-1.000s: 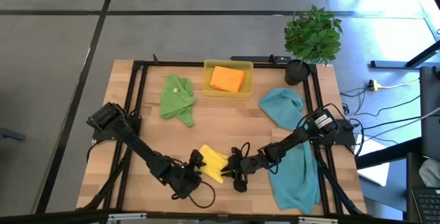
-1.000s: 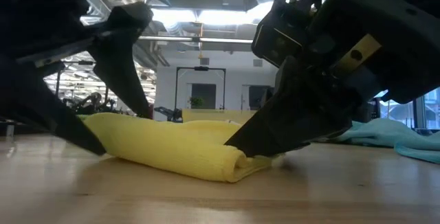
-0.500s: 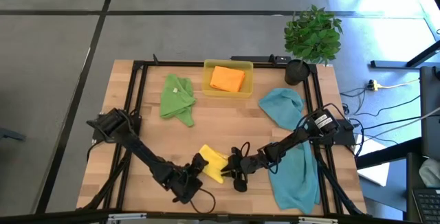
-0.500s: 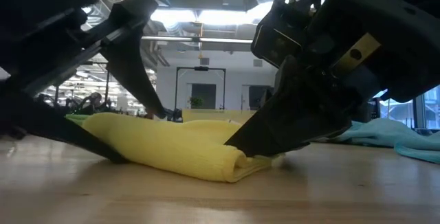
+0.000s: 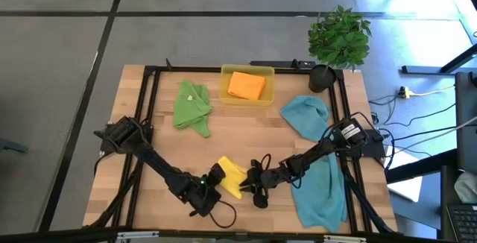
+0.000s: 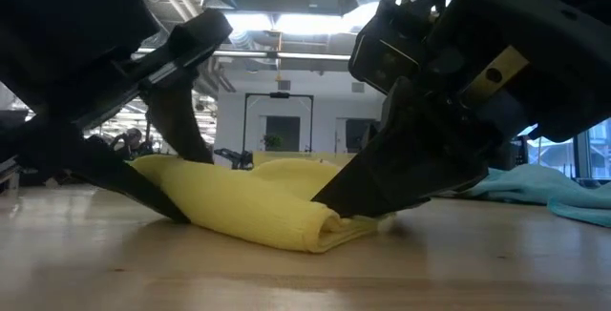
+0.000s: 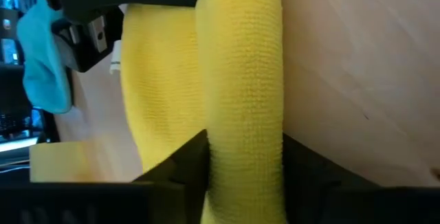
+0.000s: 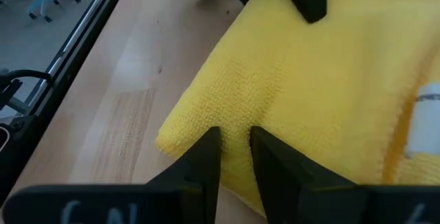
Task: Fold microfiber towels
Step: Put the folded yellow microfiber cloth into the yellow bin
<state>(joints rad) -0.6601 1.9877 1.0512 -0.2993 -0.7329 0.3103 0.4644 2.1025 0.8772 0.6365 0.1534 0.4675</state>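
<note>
One orange towel (image 5: 246, 85) sits folded in the tray (image 5: 225, 94), while the left gripper (image 5: 212, 181) closes on and the right gripper (image 5: 252, 181) pinches the half-folded yellow towel (image 5: 232, 177) near the table's front edge; green towel (image 5: 192, 106) and teal towels (image 5: 319, 176) remain unfolded

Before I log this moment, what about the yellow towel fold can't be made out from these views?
- High view: the left gripper and right gripper cover both ends of the yellow towel; layers too small to count.
- Low view: the towel's far side lies behind its own fold; arm bodies block its ends.
- Left wrist view: the frame edge cuts the towel off.
- Right wrist view: the white tag is unreadable.
</note>
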